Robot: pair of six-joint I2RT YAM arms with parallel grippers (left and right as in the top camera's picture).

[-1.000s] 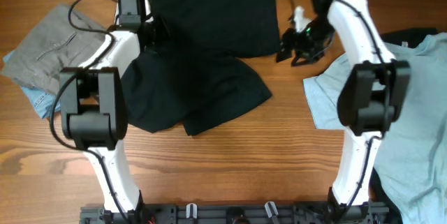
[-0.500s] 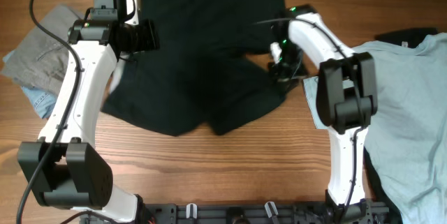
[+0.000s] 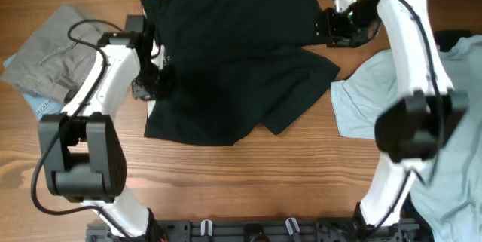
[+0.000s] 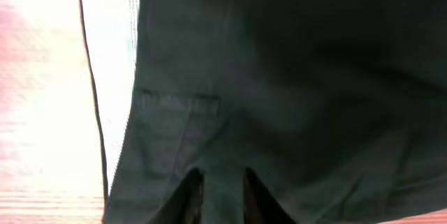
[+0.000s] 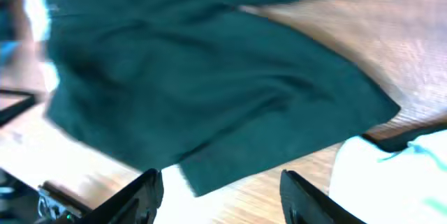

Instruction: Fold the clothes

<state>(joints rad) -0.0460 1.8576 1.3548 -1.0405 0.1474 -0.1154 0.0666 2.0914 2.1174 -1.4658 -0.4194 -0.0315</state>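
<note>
The black shorts (image 3: 233, 61) lie spread across the middle of the table, one flap folded over toward the front right. They fill the left wrist view (image 4: 279, 77) and show in the right wrist view (image 5: 195, 77). My left gripper (image 3: 154, 85) is at the shorts' left edge, its fingers (image 4: 220, 182) close together with nothing between them. My right gripper (image 3: 331, 29) hovers beside the shorts' far right corner, its jaws (image 5: 220, 185) wide open and empty. The pale blue T-shirt (image 3: 429, 129) lies at the right. The grey trousers (image 3: 53, 50) lie on the blue denim piece (image 3: 41, 106) at the left.
A dark cloth (image 3: 452, 40) peeks out behind the T-shirt at the right edge. Bare wooden table (image 3: 248, 182) lies in front of the shorts. A black rail (image 3: 248, 231) runs along the front edge by the arm bases.
My left gripper has moved from the shorts' far left corner toward the front along the left edge. My right gripper has moved away from the shorts' right edge to the far right corner. The shorts have shifted.
</note>
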